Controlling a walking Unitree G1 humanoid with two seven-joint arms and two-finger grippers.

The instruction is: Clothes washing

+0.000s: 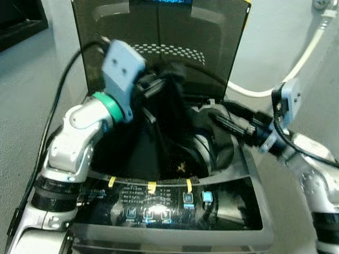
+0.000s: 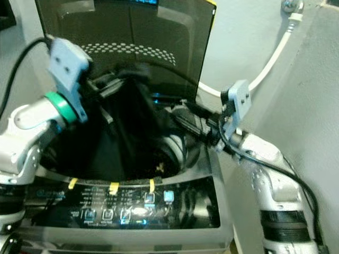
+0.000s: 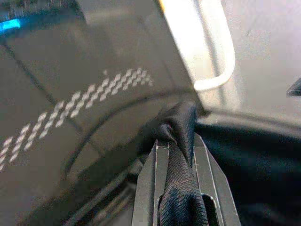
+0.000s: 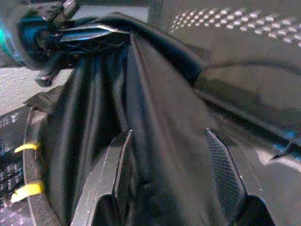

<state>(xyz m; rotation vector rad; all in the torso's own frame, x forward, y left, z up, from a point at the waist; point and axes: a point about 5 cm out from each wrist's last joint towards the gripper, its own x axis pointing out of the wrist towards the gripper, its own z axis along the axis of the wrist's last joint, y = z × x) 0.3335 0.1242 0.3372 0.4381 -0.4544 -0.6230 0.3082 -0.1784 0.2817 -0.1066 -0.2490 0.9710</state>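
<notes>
Left gripper (image 3: 178,155) raised over the washer (image 1: 254,174) tub, fingers clamped tight on a bunched fold of the black garment (image 1: 164,132). Garment hangs from that pinch down into the open tub, lid (image 1: 159,42) up behind it. Right gripper (image 4: 164,160) at the tub's right side, fingers spread wide with cloth between them, not closed on it. Judging by this: loading is mid-way, garment partly in the drum. Left to do: release, push it fully down, shut lid, start cycle on the panel (image 1: 159,209).
</notes>
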